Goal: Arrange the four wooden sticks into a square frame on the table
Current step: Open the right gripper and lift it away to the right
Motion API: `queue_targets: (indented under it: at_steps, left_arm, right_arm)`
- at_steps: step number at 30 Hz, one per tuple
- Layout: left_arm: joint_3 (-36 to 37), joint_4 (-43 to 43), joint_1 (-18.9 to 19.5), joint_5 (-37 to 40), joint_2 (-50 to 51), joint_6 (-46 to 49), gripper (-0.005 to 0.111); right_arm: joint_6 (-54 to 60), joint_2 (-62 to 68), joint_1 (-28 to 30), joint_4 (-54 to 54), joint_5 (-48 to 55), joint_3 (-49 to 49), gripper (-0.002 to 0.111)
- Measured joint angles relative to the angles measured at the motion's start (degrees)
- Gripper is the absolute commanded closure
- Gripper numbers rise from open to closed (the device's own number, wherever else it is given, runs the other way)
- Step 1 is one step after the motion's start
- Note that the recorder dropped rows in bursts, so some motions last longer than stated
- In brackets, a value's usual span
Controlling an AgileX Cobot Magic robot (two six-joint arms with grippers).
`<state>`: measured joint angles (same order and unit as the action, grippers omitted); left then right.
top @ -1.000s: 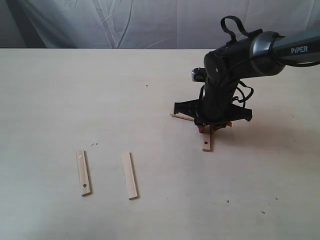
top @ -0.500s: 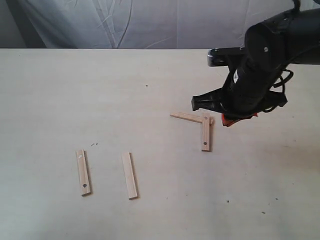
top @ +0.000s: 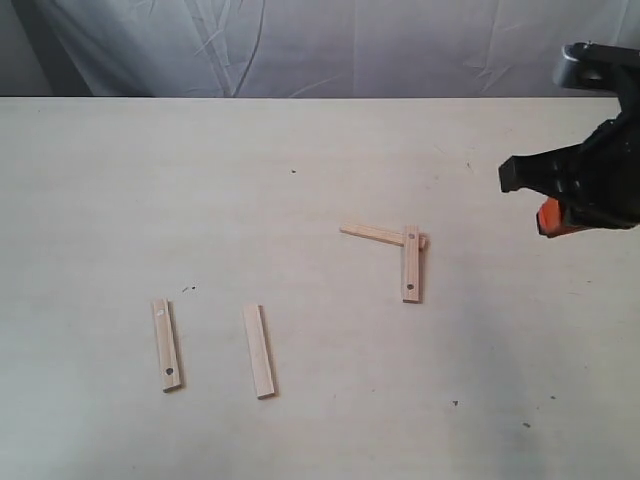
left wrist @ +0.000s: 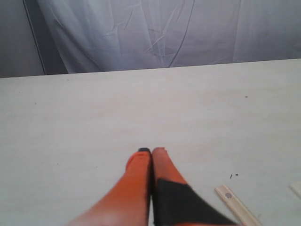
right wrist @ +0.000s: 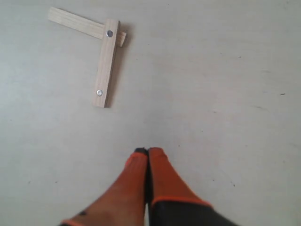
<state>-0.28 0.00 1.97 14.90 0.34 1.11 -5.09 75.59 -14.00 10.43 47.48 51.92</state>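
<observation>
Two pale wooden sticks form an L near the table's middle: one flat stick [top: 373, 234] [right wrist: 77, 22] runs sideways, and a second stick [top: 411, 263] [right wrist: 106, 62] lies over its end. Two more sticks lie apart at the front left, one with a dark hole [top: 167, 344] and one plain [top: 260, 351]. My right gripper [top: 552, 218] [right wrist: 148, 151] hangs above the table to the right of the L, its orange fingers shut on nothing. My left gripper [left wrist: 151, 150] is shut and empty over bare table [left wrist: 94, 117], with a stick end [left wrist: 235, 206] beside it.
A white cloth backdrop [top: 300, 45] runs along the table's far edge. A few small dark specks [top: 455, 403] dot the pale surface.
My right gripper has lifted off the L of sticks and drawn away to the right, leaving the upright stick lying over the other's end. The two left sticks have not moved.
</observation>
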Motion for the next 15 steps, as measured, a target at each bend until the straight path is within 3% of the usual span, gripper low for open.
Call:
queue_targets:
  at_steps: [9, 15]
  left_arm:
    - [0.1, -5.6, 0.0, -17.7, 0.0, 0.1, 0.107]
    - [0.1, -12.3, 0.0, -20.7, 0.0, -6.8, 0.107]
  right_arm:
    - [1.3, -4.6, 0.0, -0.4, 0.9, -0.5, 0.108]
    - [1.5, -4.7, 0.0, -0.4, 0.5, -0.5, 0.108]
